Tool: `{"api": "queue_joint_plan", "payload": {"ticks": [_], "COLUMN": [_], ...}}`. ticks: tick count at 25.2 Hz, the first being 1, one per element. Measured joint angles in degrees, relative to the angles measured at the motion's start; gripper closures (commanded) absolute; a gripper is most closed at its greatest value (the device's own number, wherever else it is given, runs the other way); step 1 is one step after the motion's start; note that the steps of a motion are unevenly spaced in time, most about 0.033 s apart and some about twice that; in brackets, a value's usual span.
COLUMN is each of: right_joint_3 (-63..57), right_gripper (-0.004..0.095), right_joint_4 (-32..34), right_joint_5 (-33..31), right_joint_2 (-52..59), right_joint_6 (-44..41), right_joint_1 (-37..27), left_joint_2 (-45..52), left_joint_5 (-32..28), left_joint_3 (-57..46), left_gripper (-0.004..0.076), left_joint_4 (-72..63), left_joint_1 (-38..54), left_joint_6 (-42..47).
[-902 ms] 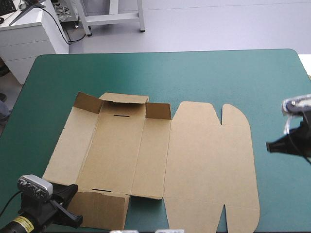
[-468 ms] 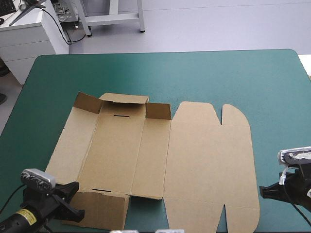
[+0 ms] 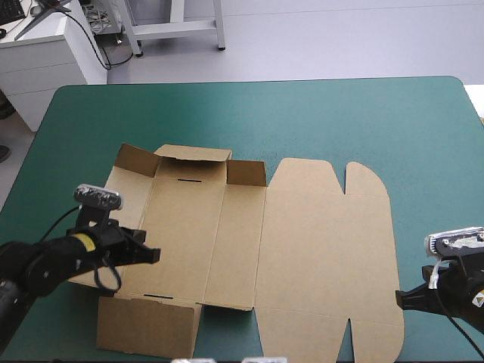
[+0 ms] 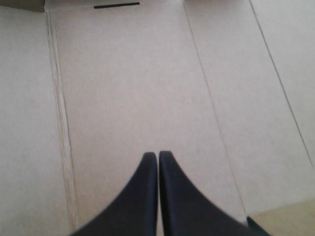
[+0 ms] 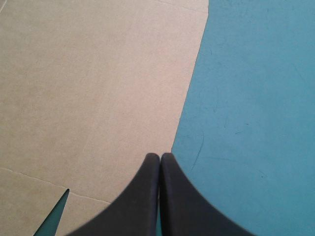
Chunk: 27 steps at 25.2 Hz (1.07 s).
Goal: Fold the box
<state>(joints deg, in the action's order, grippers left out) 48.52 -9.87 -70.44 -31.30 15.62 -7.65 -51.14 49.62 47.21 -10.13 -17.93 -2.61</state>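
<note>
Change: the left gripper (image 3: 153, 255) has come forward from the near corner; it is now over the flat brown cardboard box (image 3: 318, 242); the right gripper (image 3: 401, 299) shifted too and came lower.
Fingers: both pairs pressed together, holding nothing.
Meaning: folding seems not begun; only the far flaps (image 3: 193, 155) stand up a little.
Edges: the box's side edge lies just ahead of the right fingers; bare teal-green table cover (image 3: 302, 121) beside them leaves room.
</note>
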Motion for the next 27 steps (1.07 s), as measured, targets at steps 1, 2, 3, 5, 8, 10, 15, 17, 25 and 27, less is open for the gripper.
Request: {"api": "queue_joint_plan", "payload": {"ticks": [1, 2, 3, 5, 8, 10, 15, 17, 25, 27], "right_joint_3": [0.0, 0.0, 0.0, 0.0, -0.02, -0.02, -0.02, -0.02, -0.02, -0.02], "right_gripper": [0.0927, 0.0927, 0.0927, 0.0927, 0.0927, 0.0927, 0.0927, 0.0927, 0.0927, 0.0927], "right_joint_4": [0.0, 0.0, 0.0, 0.0, 0.0, 0.0, 0.0, 0.0, 0.0, 0.0], "right_joint_5": [0.0, 0.0, 0.0, 0.0, 0.0, 0.0, 0.0, 0.0, 0.01, 0.01], "right_joint_2": [0.0, 0.0, 0.0, 0.0, 0.0, 0.0, 0.0, 0.0, 0.06, 0.06], "right_joint_6": [0.0, 0.0, 0.0, 0.01, 0.06, 0.06, 0.45, 0.45, 0.59, 1.14], "right_joint_1": [0.0, 0.0, 0.0, 0.0, 0.0, 0.0, 0.0, 0.0, 0.0, 0.0], "left_joint_2": [-2.77, -5.56, -8.19, -12.34, -17.41, -20.13, -23.52, -24.16, -27.38, -27.76], "left_joint_5": [-0.33, -0.47, -0.67, -0.67, 1.3, 3.63, 9.03, 11.9, 20.45, 20.51], "left_joint_3": [1.47, 2.76, 4.45, 8.13, 13.44, 16.4, 18.76, 18.82, 18.89, 18.89], "left_gripper": [0.0732, 0.0732, 0.0732, 0.0732, 0.0732, 0.0732, 0.0732, 0.0732, 0.0722, 0.0634], "left_joint_4": [0.0, 0.0, -0.17, -0.79, -5.26, -9.61, -18.92, -21.65, -22.43, -21.84], "left_joint_1": [0.77, 1.68, 3.15, 6.85, 15.01, 22.22, 39.76, 45.66, 55.57, 55.61], "left_joint_6": [0.0, 0.0, -0.14, -1.34, -6.48, -11.19, -21.49, -25.03, -33.77, -33.85]}}
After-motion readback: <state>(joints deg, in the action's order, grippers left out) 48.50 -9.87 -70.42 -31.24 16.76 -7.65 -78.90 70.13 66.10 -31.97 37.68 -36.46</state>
